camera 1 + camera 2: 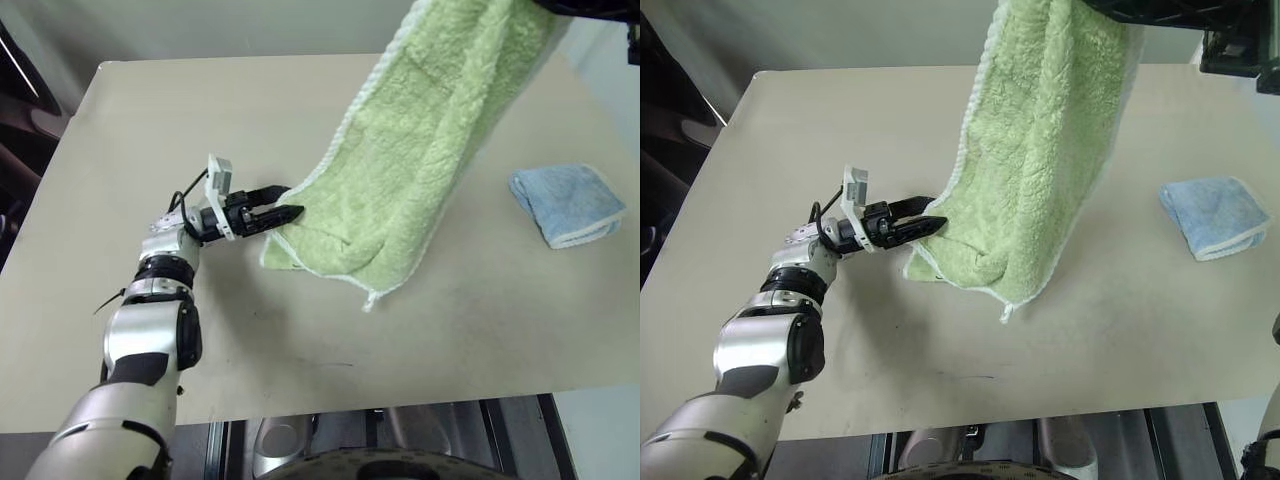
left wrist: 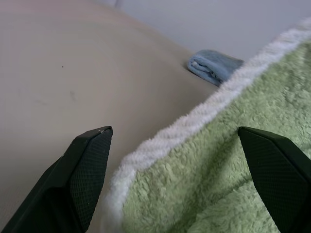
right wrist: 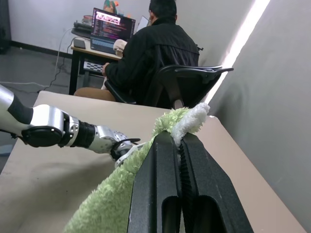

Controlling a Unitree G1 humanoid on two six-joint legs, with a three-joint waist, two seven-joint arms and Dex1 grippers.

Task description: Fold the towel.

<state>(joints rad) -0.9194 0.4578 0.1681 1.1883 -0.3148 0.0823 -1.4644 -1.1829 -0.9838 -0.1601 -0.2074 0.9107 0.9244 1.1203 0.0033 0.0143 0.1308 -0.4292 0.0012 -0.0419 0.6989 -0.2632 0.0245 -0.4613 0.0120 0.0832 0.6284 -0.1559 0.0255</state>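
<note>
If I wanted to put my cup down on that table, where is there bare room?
The table is bare along its far left side, and along the near edge in front of the green towel. A smaller patch lies between that towel and the folded blue towel. The middle is crowded: the left gripper reaches the hanging towel there.

Beige table (image 1: 150, 120); folded blue towel (image 1: 568, 204) lies near its right edge; green towel's (image 1: 350, 240) lower end rests on the middle

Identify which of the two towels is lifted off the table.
The light green towel, hanging from the right gripper; the smaller blue towel lies folded flat on the table.
</note>
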